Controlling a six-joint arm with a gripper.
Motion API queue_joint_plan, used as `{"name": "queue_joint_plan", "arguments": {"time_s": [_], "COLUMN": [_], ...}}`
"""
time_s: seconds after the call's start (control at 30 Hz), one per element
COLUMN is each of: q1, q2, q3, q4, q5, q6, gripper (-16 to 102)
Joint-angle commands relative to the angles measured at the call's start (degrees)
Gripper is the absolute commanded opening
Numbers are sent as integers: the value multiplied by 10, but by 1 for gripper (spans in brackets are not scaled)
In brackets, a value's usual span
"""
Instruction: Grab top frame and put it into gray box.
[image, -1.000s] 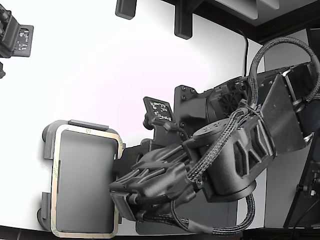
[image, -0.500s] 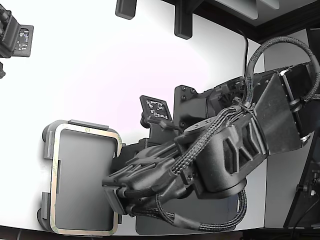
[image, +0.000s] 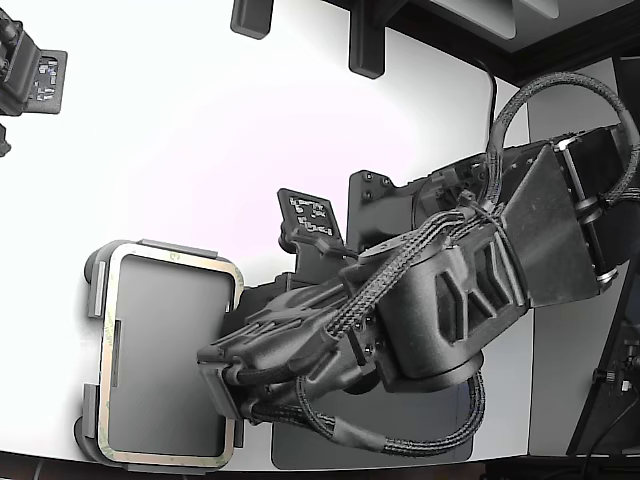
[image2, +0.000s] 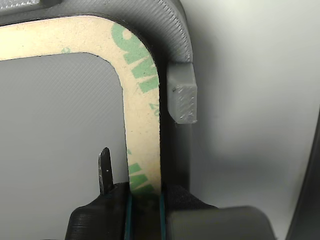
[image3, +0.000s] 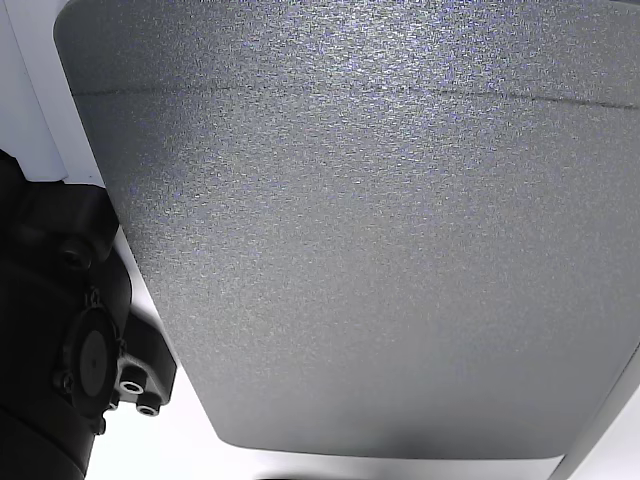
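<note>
The top frame (image: 170, 258) is a thin pale beige outline with green print. It lies flat on the gray box (image: 93, 290) at the lower left of the exterior view. My gripper (image: 218, 385) reaches over the frame's right-hand long side. In the wrist view the frame's (image2: 142, 125) strip runs straight in between the gripper's (image2: 145, 192) two pads, which close against its edges. One thin dark slot shows in the box floor inside the frame. A raised tab of the gray box (image2: 182, 95) shows just outside the frame's corner.
A dark gray flat mat (image: 300, 455) lies under the arm by the table's front edge and fills the other view (image3: 380, 250). A second arm's black part (image: 30, 70) sits at the exterior view's upper left. Black posts (image: 365, 45) stand at the back edge.
The arm has swung lower and toward the exterior view's left, carrying the gripper further over the box. The frame has shifted slightly left with it.
</note>
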Motion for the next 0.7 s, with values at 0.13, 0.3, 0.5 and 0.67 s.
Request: {"name": "queue_joint_plan", "arguments": {"time_s": [0.13,0.3,0.5,0.67], "q1": [-11,-11,-11,-11], "q2": [19,19,18,12], "q3": [-9,-5,-4,-7], "q4": [7,7,7,7], "q5": [-4,-7,-7,-5], "q6": [-2,-2,-3,-5], "gripper": [-12,-12,-12,-12]}}
